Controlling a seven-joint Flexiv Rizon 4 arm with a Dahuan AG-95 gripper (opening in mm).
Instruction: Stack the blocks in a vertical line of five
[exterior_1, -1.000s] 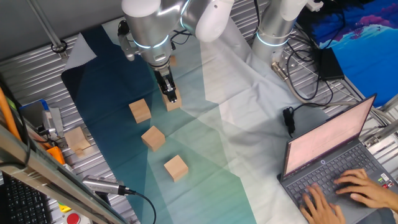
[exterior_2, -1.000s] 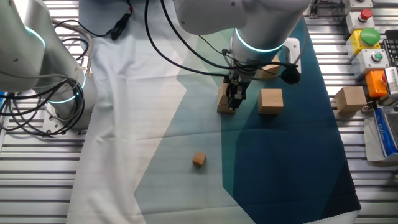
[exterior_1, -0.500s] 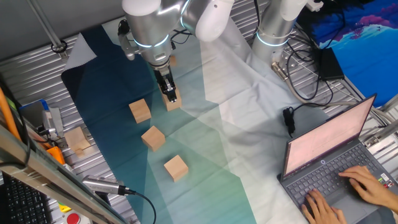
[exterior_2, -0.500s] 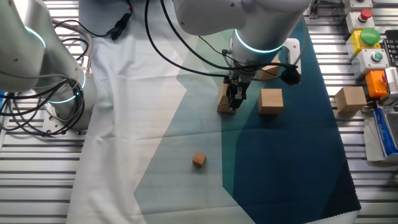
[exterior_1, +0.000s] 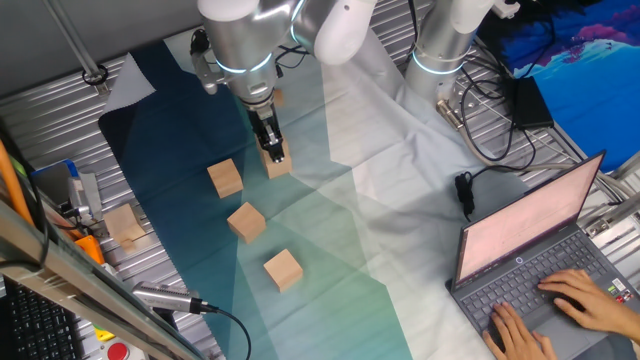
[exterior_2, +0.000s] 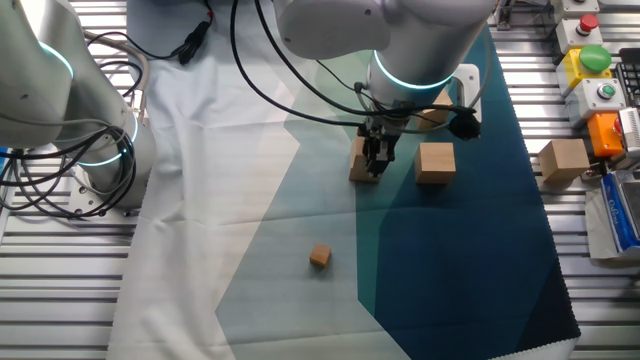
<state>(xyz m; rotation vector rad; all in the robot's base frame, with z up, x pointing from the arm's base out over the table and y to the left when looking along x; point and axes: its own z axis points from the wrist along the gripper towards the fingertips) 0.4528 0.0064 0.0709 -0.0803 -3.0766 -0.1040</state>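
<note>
The gripper (exterior_1: 272, 152) is shown lowered onto one of the blocks (exterior_1: 277, 160), its dark fingers (exterior_2: 377, 160) pinching the cube by opposite side faces. This block (exterior_2: 362, 160) sits on top of another block on the teal cloth (exterior_1: 330, 280). Three further blocks are seen loose on the cloth in one fixed view: one (exterior_1: 225, 178) just left of the gripper, one (exterior_1: 246, 222) below it, and one (exterior_1: 283, 270) nearer the camera; none is stacked.

The blocks are judged to be light, rigid and not fragile, so that a firm pinch can be borne without damage. Their flat, unpainted faces are expected to give fair friction. Hold is best taken on two parallel side faces, near mid-height, so that the cube hangs level and can be set down squarely.

Each block is seen as a plain light-tan wooden cube with sharp edges. A much smaller cube (exterior_2: 319, 257) is not counted among them.
</note>
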